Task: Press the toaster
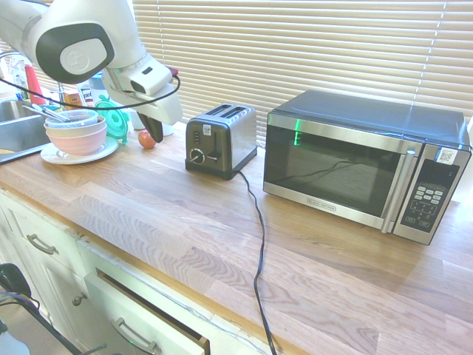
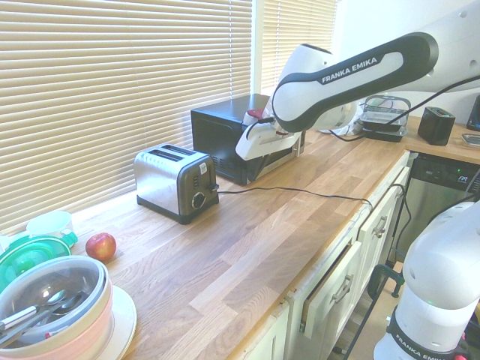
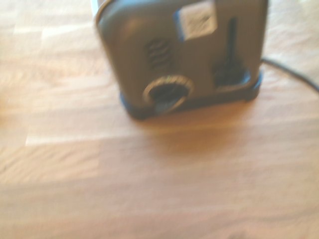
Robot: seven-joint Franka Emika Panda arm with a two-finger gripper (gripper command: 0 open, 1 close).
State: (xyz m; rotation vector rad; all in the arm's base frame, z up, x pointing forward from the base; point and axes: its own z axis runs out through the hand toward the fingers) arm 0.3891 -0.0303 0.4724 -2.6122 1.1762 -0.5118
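The toaster (image 1: 220, 139) (image 2: 174, 182) is a small two-slot steel one and stands on the wooden counter, its black front panel with round knob and lever facing my gripper. My gripper (image 1: 151, 127) (image 2: 245, 152) hangs above the counter a short way in front of that panel, apart from it. Its dark fingers are shut together with nothing between them. The blurred wrist view shows the toaster (image 3: 179, 55) front in its upper part. There the lever (image 3: 229, 72) sits low in its slot beside the knob (image 3: 167, 92).
A large steel-and-black microwave (image 1: 362, 163) (image 2: 225, 131) stands beyond the toaster. The toaster's black cord (image 1: 259, 244) trails to the counter's front edge. An apple (image 1: 147, 139) (image 2: 100, 246), a green lid (image 1: 114, 118), stacked bowls (image 1: 76, 133) (image 2: 52, 307) and a sink (image 1: 15, 126) lie behind the gripper.
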